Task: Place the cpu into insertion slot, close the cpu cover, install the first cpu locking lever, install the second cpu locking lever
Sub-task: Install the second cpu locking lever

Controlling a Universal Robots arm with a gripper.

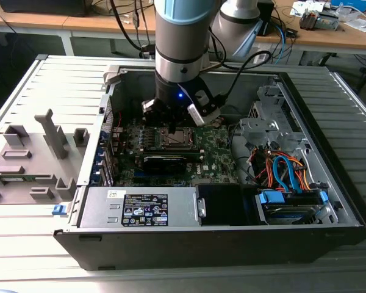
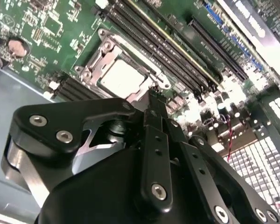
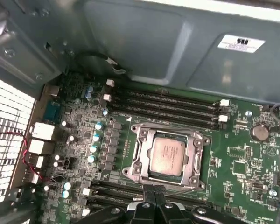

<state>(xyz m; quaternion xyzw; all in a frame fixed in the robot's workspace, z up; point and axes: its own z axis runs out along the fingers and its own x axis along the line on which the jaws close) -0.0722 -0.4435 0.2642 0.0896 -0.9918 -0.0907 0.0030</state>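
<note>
1. The gripper [image 3: 153, 198] is seen at the near edge of the socket in both wrist views; its fingers [image 2: 155, 109] are drawn together to a narrow tip, with no gap seen between them. Whether a thin lever wire is pinched there cannot be told.
2. Just beyond the tip, the cpu [image 3: 167, 156] is seated flat in the slot [image 3: 141, 161], its grey top exposed.
3. The cover [image 3: 198, 161] is laid down around the chip as a thin metal frame, so the chip shows through the cut-out.
4. The chip is judged light, stiff and fragile, best held by its edges only; the pin field beneath should not be touched.
5. The cover and levers are judged springy steel, slippery, best taken at their free ends.
6. Farther off, the memory slots [image 3: 168, 105] and the case wall [image 3: 144, 42] are seen.
</note>
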